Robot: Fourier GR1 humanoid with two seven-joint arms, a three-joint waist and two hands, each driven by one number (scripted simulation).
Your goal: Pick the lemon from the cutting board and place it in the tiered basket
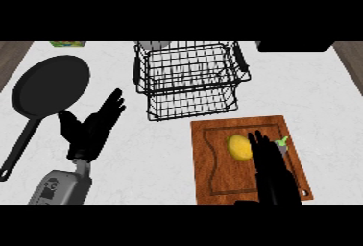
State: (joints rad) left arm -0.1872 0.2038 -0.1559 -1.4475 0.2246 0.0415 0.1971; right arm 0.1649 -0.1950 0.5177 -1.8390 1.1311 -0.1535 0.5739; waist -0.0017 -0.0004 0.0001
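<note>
A yellow lemon (239, 147) lies on the wooden cutting board (212, 163) at the lower right of the counter. My right hand (272, 166) reaches over the board from below, its straight fingers just right of the lemon and touching its side, not curled round it. Part of a small dark vegetable with a green stem (282, 142) shows behind those fingers. The black wire tiered basket (190, 79) stands beyond the board at the counter's middle back, with nothing visible in it. My left hand (90, 129) rests open at the left, fingers up.
A black frying pan (50, 86) lies at the far left, its handle running toward the lower left edge. A yellow-green object (67, 44) peeks in at the top left, and a dark object (294, 46) at the top right. White counter lies between the board and my left hand.
</note>
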